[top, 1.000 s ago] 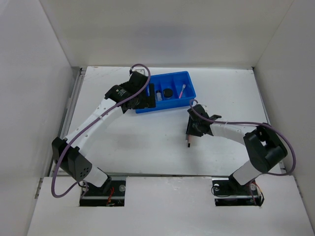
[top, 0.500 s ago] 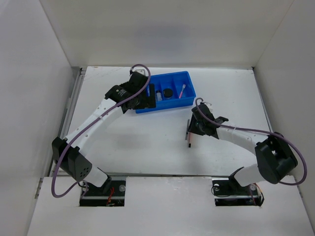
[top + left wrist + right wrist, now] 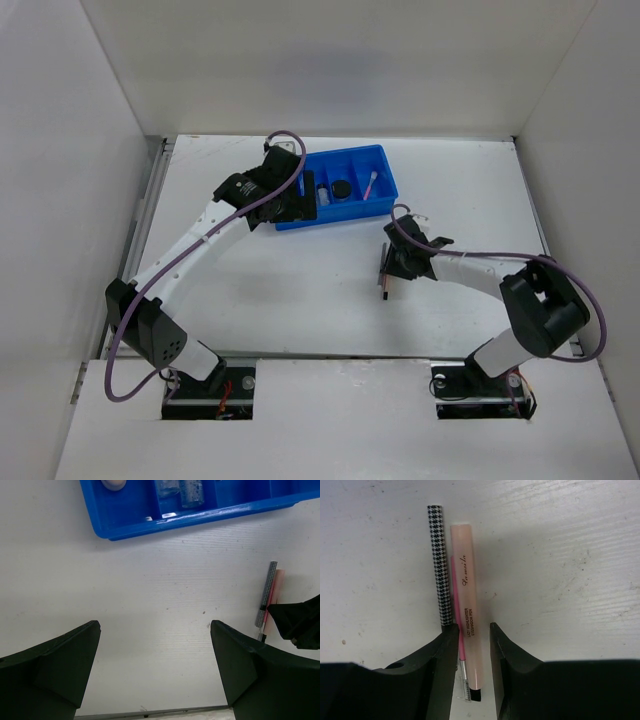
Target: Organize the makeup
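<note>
On the white table lie side by side a black-and-white checked pencil (image 3: 439, 565), a thin pink brush (image 3: 456, 610) and a pale pink pen (image 3: 466, 595). My right gripper (image 3: 474, 630) is low over their middles. Its jaws are narrowly open, with the pink pen and brush between them and a gap on the right side. The checked pencil lies just outside the left jaw. The top view shows these pencils (image 3: 383, 283) in front of the blue tray (image 3: 330, 221). My left gripper (image 3: 155, 630) hovers wide open and empty near the tray's left end.
The tray holds a tan sponge (image 3: 114, 484), clear bottles (image 3: 182, 490), a black jar (image 3: 342, 188) and a pink stick (image 3: 371, 183). White walls enclose the table on three sides. The right gripper's tip (image 3: 300, 622) shows at the left wrist view's right edge.
The right arm's elbow swung outward and came back while its gripper stayed over the pencils. Its jaws drew slightly closer together. The left arm has not moved.
</note>
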You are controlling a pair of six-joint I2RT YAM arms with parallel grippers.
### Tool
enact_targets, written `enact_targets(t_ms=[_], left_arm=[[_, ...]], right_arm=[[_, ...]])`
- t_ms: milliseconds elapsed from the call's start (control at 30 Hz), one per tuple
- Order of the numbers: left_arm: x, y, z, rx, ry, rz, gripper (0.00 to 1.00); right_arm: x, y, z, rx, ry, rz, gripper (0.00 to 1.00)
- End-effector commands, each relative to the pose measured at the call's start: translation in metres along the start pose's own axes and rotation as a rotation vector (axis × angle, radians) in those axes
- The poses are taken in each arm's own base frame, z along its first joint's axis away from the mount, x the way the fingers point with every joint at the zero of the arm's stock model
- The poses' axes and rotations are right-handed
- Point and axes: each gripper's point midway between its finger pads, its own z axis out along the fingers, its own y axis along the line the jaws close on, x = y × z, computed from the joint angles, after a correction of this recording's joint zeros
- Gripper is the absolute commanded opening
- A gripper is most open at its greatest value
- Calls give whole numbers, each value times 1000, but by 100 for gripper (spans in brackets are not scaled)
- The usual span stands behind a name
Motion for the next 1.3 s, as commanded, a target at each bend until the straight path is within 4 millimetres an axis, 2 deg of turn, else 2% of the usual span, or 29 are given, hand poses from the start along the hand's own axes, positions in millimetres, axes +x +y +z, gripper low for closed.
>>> enact_targets(t_ms=[0,167,400,600,733,833,933,1067,1267], left_arm=[[1,1,0,4,-3,-11,90],[1,1,0,4,-3,-11,89],[2,1,3,0,5,-9,89],[2,1,3,0,5,-9,89],[3,0,3,8,9,1,89],[1,-1,4,8,10,1,89],[2,-3,4,16,14,1,89],[-1,-4,2,20,7,-2,89],[-2,-5,3,20,6,7,89]], right_arm=[[-9,3,0,11,-37,20,37],[-5,1,5,24,-25,25,36],[-4,-4,6,44,-33,32,29],[-3,-5,6,50,-28,49,29],[-1,-5,6,56,-22,67,22],[1,-9,5,76,-17,81,21],[4,-8,4,80,-9,92,21],[5,-9,0,77,-12,133,28],[13,-11,-1,101,-6,150,28]])
